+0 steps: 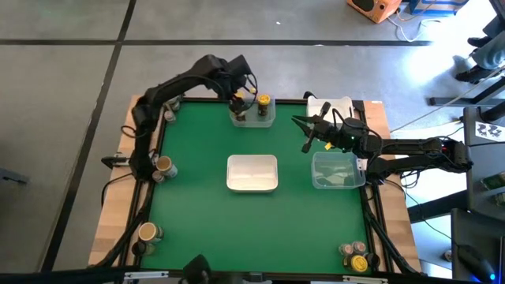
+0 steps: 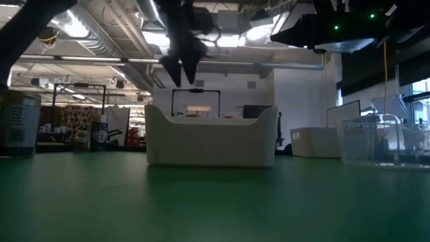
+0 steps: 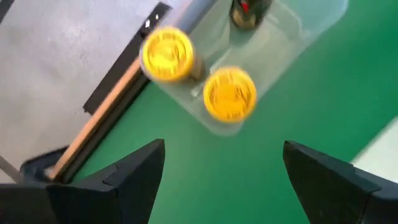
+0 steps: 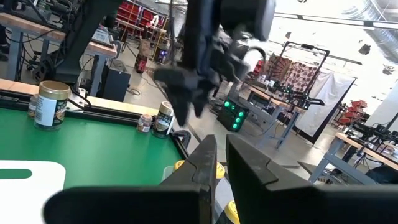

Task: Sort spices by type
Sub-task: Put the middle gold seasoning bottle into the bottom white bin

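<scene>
Several jars still wait at the table's edges: a tan-capped jar (image 1: 163, 165) at the left edge, another (image 1: 147, 232) near the front left corner, and one (image 1: 169, 115) by the left arm's base.

Next comes the left gripper (image 1: 239, 96), fingers spread wide and empty, hanging above the far clear tub (image 1: 264, 120). That tub holds a yellow-capped jar (image 3: 229, 94) and a darker one (image 3: 245, 12), while a second yellow jar (image 3: 166, 54) sits at its outer rim (inside or just beside, I cannot tell).

At centre, the white tub (image 1: 252, 173) looks empty.

Further right, the right gripper (image 1: 309, 136) is closed on nothing, near the empty right clear tub (image 1: 338, 170).

A cluster of jars (image 1: 355, 255) waits at the front right corner.

Sorting seems barely begun.
</scene>
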You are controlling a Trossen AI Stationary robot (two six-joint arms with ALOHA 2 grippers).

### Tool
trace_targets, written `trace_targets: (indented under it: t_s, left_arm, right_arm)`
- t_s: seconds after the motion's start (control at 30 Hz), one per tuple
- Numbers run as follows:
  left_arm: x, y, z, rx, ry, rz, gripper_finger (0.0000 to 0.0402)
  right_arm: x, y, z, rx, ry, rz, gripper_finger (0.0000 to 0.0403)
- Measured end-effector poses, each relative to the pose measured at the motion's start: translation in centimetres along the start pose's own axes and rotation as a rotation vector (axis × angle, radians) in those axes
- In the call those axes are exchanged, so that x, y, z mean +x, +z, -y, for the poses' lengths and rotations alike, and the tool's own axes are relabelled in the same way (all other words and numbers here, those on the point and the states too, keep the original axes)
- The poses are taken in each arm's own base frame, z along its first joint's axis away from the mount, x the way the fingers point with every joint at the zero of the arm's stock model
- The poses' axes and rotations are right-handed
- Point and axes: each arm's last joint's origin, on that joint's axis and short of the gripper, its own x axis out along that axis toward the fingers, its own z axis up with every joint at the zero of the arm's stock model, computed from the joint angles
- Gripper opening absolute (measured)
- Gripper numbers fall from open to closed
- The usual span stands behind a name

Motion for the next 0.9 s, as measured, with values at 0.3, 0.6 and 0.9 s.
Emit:
trace_targets:
  t_s: [0.3,0.6,0.9]
  left_arm:
    - [-4.7,-4.2,2.6,0.062,-0.012,-0.054,0.031]
    - [-7.5,-11.2,4.4,0.083,0.03,-0.04,0.031]
    - [-8.9,-18.3,3.0,-0.006,0.009,-0.017,0.031]
  right_arm:
    - [0.0,0.0,0.0,-0.001,0.002,-0.004,0.0039]
    - [0.0,-0.1,0.0,-0.002,0.004,-0.01,0.0039]
    - [0.0,-0.1,0.0,-0.002,0.004,-0.011,0.0039]
